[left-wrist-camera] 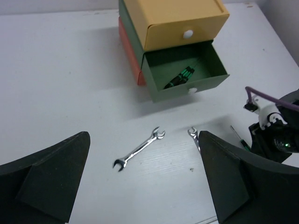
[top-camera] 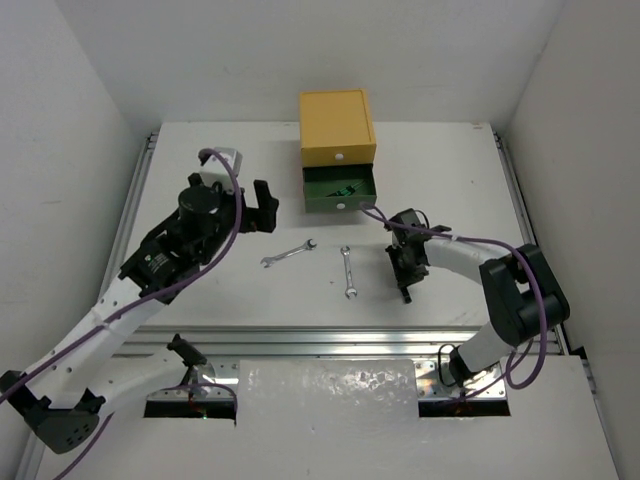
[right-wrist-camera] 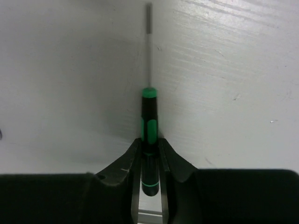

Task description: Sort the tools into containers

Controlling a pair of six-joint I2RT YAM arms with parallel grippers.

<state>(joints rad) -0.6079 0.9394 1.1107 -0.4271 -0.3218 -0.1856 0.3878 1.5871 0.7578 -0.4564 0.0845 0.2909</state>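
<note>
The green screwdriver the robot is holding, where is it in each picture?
Top external: the green screwdriver pokes out below the right tool, right of the two wrenches, below the open green drawer.
Left wrist: only its thin shaft shows at the right edge, beside the right arm.
Right wrist: centre, handle pinched between the fingers, shaft pointing up.
Shared landmark: the right tool itself; the wrist view shows no drawer.

two silver wrenches (top-camera: 288, 253) (top-camera: 347, 272), two green-handled screwdrivers (right-wrist-camera: 149, 140) (left-wrist-camera: 181, 77), three stacked drawers (top-camera: 338, 127) (top-camera: 340, 188) (left-wrist-camera: 128, 51), two grippers (top-camera: 258, 208) (right-wrist-camera: 149, 154)
</note>
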